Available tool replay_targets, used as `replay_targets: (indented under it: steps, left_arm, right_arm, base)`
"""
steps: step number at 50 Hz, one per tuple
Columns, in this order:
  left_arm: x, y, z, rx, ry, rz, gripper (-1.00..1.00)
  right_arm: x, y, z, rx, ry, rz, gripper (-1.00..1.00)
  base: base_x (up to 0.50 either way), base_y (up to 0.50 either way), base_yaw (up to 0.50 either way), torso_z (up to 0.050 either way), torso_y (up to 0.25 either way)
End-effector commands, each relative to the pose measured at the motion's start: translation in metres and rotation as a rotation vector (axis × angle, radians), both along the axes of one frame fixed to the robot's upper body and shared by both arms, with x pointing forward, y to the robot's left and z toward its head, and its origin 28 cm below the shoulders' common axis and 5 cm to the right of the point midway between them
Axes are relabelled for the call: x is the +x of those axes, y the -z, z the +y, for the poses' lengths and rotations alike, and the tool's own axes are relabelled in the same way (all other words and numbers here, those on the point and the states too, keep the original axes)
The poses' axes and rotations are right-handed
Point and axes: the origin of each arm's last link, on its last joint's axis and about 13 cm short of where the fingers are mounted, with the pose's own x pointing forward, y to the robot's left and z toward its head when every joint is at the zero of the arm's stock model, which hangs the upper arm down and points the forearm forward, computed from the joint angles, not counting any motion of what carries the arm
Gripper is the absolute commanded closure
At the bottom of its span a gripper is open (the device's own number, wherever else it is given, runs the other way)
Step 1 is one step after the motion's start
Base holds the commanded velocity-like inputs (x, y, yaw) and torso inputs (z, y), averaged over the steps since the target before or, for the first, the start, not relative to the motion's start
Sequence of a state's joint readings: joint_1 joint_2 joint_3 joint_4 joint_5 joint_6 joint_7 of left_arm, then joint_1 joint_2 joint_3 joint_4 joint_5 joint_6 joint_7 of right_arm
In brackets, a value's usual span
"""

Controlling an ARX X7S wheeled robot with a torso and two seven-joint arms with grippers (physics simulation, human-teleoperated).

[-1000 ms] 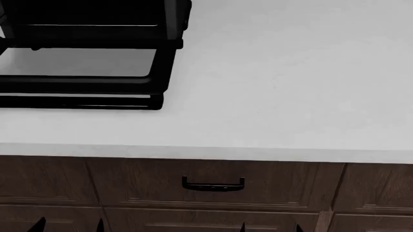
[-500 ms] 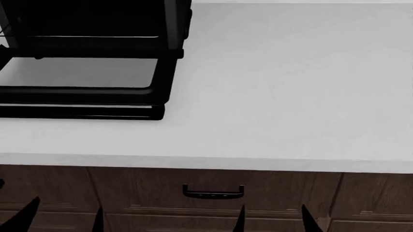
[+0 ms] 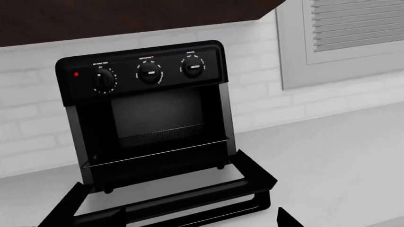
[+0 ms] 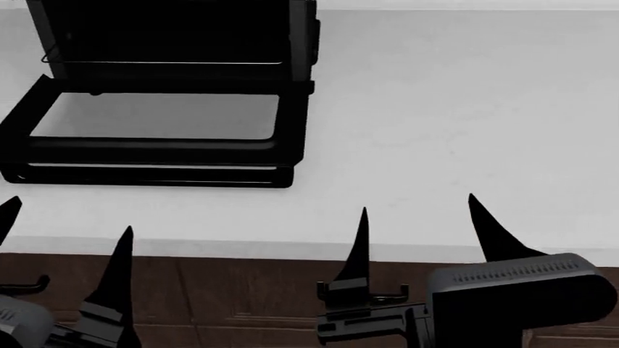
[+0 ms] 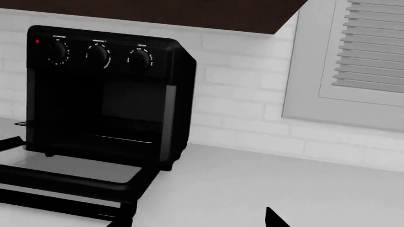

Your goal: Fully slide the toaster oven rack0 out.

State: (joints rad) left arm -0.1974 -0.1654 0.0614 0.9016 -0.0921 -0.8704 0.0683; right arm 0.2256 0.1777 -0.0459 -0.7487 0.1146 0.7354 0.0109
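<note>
Silvery wire rack [image 3: 165, 136] of thin parallel bars, seated low inside the dark cavity of the large black boxy toaster oven [image 3: 148, 111] on the white countertop [image 4: 445, 116], front rim just in front of the opening, not yet drawn out. Black-framed glass door [image 4: 159, 119] already folded flat toward the counter edge, so clear access over it. Left gripper [image 4: 68, 239] and right gripper [image 4: 418, 228] both near the counter edge, well apart from the rack, fingers spread wide, holding nothing. Best approach, by judgement: reach in with 1 gripper over the door, level with the rack's front bar, close on that bar, then pull straight outward without tilting.
</note>
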Motion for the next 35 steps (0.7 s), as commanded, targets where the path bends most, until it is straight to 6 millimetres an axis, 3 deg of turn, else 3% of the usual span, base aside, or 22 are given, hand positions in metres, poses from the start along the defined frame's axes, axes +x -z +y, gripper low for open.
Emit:
replay_targets:
  steps: [1,19,26,35]
  left_arm:
    - [-0.0029,-0.0074,0.0011,0.016,0.013,0.005,-1.0]
    - [-0.0033,-0.0035,0.0017,0.018,0.013,0.017,-1.0]
    - [-0.0028,-0.0036,0.0014,0.023,0.017,0.021,-1.0]
    - [-0.0021,-0.0025,0.0014,0.029,0.021,0.024,-1.0]
  right_arm:
    - [-0.0047,-0.0138,-0.0004,0.0,-0.024,-0.018,-1.0]
    - [-0.0043,-0.0137,0.0001,0.026,-0.027,-0.005,-1.0]
    - [-0.0069,-0.0167,0.002,0.017,-0.035,-0.042,-1.0]
    - [-0.0081,-0.0162,0.0042,-0.039,-0.017,-0.047,-1.0]
  base:
    - [0.0,0.5,0.0,0.0,0.0]
    - [0.0,0.5,0.0,0.0,0.0]
    - [0.0,0.0,0.0,0.0,0.0]
    - [0.42,0.01,0.0,0.0,0.0]
